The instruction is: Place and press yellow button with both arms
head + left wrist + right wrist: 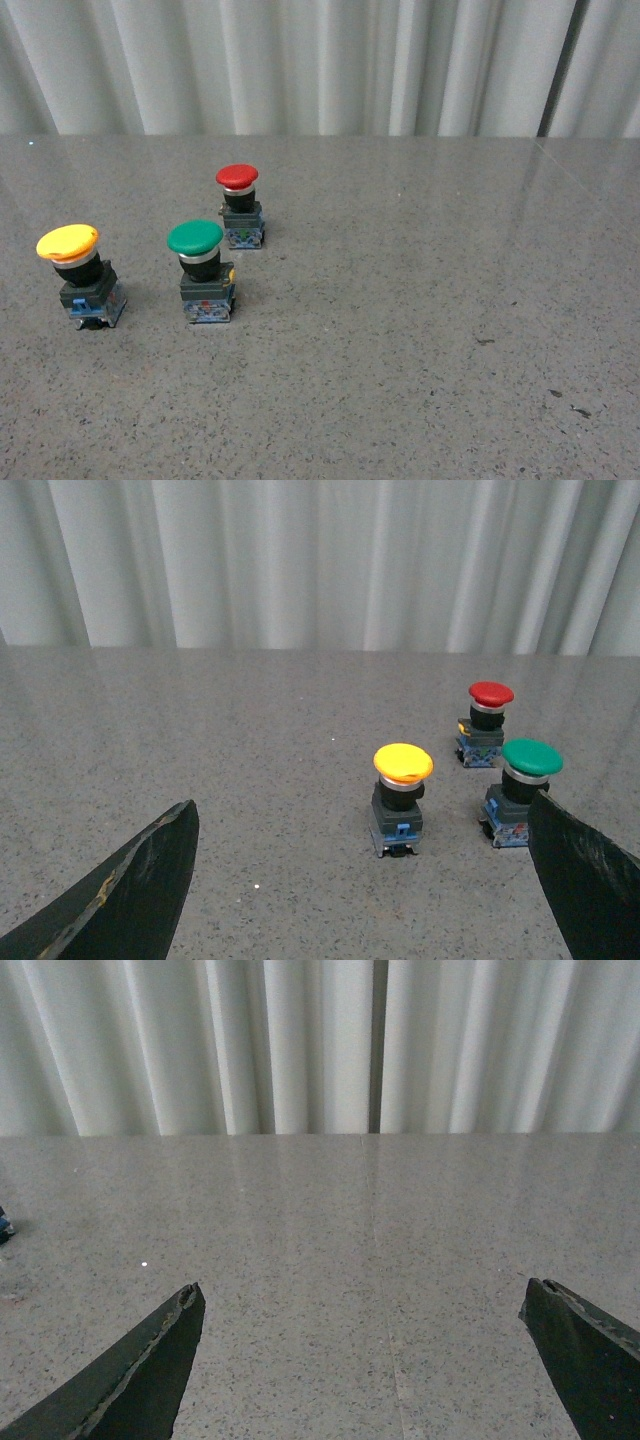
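Just left of the green button [203, 270], the yellow button [78, 275] stands upright, untouched, so the pick-up hasn't started imo. Both the left gripper [362, 802] and right gripper [362, 1285] gape wide, empty. Next I'd guess the left one reaches for its base.

right claw [360, 1288] spread, grey tabletop [350, 1210], white curtain [320, 1050]

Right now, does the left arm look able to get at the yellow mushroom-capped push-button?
Probably yes: the yellow mushroom-capped push-button stands ahead of the open left gripper, only bare grey speckled table between them. The green-capped button stands apart beside it.
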Robot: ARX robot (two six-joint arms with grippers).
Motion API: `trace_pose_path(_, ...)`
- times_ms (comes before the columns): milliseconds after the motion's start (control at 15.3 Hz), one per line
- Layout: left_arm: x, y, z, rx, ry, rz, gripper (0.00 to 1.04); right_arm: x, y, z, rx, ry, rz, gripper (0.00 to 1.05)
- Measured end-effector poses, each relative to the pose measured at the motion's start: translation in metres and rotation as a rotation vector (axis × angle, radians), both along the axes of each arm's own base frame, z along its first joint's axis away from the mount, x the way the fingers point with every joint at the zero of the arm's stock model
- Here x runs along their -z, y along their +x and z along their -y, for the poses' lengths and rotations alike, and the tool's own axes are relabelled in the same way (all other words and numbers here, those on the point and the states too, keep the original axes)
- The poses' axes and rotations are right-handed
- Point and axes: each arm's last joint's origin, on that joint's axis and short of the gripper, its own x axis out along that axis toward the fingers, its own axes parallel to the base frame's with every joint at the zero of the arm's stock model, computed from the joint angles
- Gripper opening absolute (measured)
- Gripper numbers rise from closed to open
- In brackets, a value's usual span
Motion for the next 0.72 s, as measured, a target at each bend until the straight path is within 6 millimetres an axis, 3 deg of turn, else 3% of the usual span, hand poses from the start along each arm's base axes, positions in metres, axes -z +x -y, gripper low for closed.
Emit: trace_pose_path(719,0.0000,0.0000,0.0000,0.000,0.000,0.000,0.98,0.0000,0.0000,0.0000,0.000,0.000,0.000,0.98)
